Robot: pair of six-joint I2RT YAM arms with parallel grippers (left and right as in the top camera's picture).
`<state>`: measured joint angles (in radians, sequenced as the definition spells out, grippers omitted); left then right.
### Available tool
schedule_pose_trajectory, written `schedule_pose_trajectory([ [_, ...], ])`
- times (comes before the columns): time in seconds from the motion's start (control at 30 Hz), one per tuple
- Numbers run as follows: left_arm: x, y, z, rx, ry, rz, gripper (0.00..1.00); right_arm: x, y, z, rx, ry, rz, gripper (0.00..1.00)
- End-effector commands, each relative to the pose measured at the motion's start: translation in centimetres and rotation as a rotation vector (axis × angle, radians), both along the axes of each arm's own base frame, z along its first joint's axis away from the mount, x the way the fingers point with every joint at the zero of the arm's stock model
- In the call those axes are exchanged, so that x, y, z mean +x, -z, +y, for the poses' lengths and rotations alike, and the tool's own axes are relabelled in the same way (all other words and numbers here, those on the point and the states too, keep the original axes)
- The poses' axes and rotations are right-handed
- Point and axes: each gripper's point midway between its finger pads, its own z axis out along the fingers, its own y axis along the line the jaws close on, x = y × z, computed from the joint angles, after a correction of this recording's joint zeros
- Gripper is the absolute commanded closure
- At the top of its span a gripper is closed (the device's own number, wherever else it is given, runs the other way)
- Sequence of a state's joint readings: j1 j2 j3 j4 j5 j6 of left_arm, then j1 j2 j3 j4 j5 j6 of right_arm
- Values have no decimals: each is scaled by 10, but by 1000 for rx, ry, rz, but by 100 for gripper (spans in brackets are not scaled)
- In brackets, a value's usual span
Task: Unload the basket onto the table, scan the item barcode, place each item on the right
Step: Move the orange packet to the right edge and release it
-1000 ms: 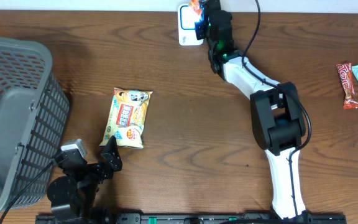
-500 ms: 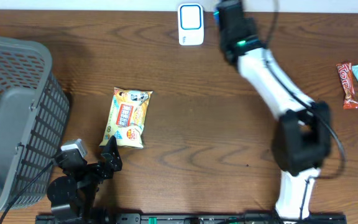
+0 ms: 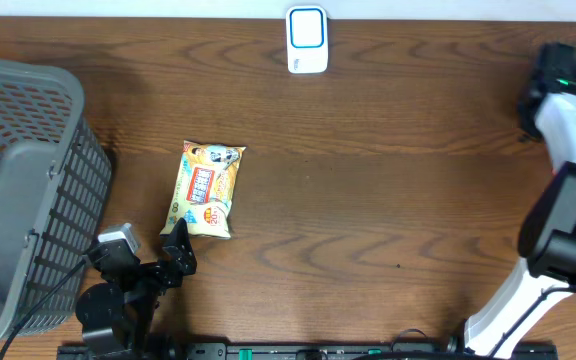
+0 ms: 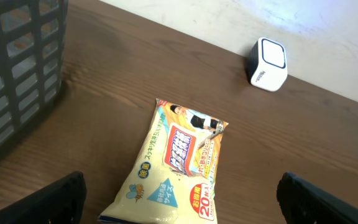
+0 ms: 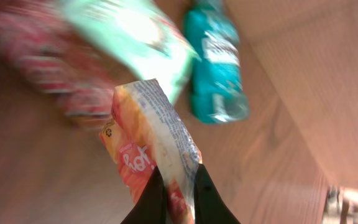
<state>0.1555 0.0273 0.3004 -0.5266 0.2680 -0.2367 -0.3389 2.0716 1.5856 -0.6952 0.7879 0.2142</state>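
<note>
Change: a second ago the right arm reached up to the white box-shaped barcode scanner [image 3: 307, 40] at the far edge of the brown wooden table [image 3: 368, 200]; now the arm has swung away to the table's right edge, well apart from the scanner.
Meaning: probably the pass in front of the scanner is over and the item is being carried to the right-hand pile; whether the code was read cannot be told.
Right tool [image 5: 178, 186]: clamped together on the lower end of the orange-and-pink plastic snack packet [image 5: 151, 140].
Item position: held in the air above the table's right end, over a teal plastic bottle [image 5: 216, 68], a mint-green packet [image 5: 135, 28] and a blurred red wrapper [image 5: 36, 56]. It is hidden in the overhead view.
Long axis: in the right wrist view it runs from the fingers up and to the left, free end towards the pile.
Facing: seen nearly edge-on, orange printed face to the left, pale fine-print panel to the right; no barcode is legible.
Left tool [image 4: 180, 186]: fingers wide apart, holding nothing, raised near the front edge, just beside the yellow wet-wipes pack [image 3: 206, 188].
Other: grey slatted plastic basket [image 3: 28, 180] at the left.
</note>
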Motion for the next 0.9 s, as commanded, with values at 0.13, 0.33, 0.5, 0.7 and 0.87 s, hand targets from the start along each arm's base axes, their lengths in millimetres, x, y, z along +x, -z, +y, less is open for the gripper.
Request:
schedule_pose_trajectory([
  [0.13,0,-1,-2,-8,7,-5,2,-52,24,-53,107,226,-110,99],
  [0.33,0,-1,-2,-8,7,-5,2,-51,19,-62,163,235,-166,21],
  [0.5,0,-1,-2,-8,7,-5,2,-14,-44,-34,199,122,-360,1],
  [0.7,0,-1,-2,-8,7,-5,2,38,-132,74,550,-128,-738,1],
  [0.87,0,-1,-2,-8,7,-5,2,60,-169,215,998,-339,-820,1],
])
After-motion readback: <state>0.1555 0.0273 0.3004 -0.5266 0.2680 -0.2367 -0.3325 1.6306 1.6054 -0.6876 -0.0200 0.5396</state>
